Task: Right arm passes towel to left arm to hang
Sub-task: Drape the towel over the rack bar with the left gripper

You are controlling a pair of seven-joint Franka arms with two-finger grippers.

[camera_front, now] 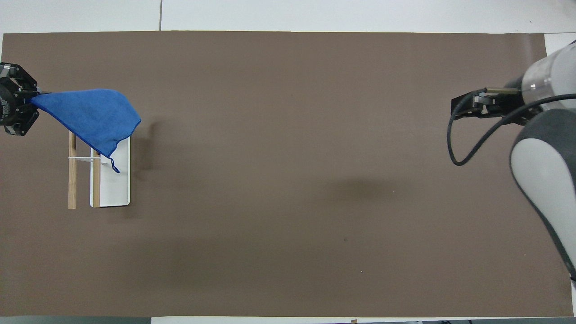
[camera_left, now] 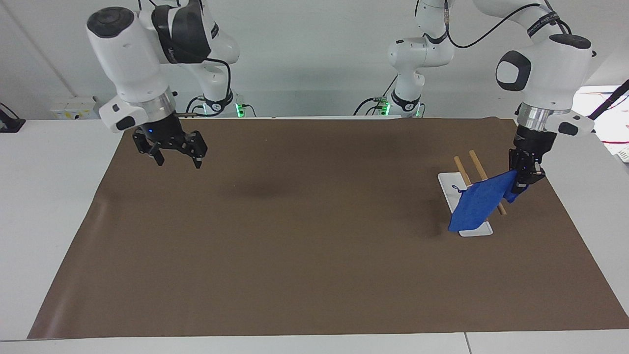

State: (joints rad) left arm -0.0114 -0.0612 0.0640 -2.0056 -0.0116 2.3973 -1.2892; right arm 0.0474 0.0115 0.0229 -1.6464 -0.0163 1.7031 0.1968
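Observation:
The blue towel (camera_left: 479, 202) hangs from my left gripper (camera_left: 522, 183), which is shut on one corner of it. The towel is in the air above the wooden rails of a small rack (camera_left: 474, 166) with a white base (camera_left: 449, 183) at the left arm's end of the table. In the overhead view the towel (camera_front: 90, 118) spreads from the left gripper (camera_front: 27, 105) across the rack (camera_front: 72, 180). My right gripper (camera_left: 176, 155) is open and empty, raised over the brown mat near the right arm's end; it also shows in the overhead view (camera_front: 468, 105).
A brown mat (camera_left: 314, 246) covers most of the white table (camera_left: 49, 196). The rack's white base (camera_front: 118, 189) lies beside its two wooden rails.

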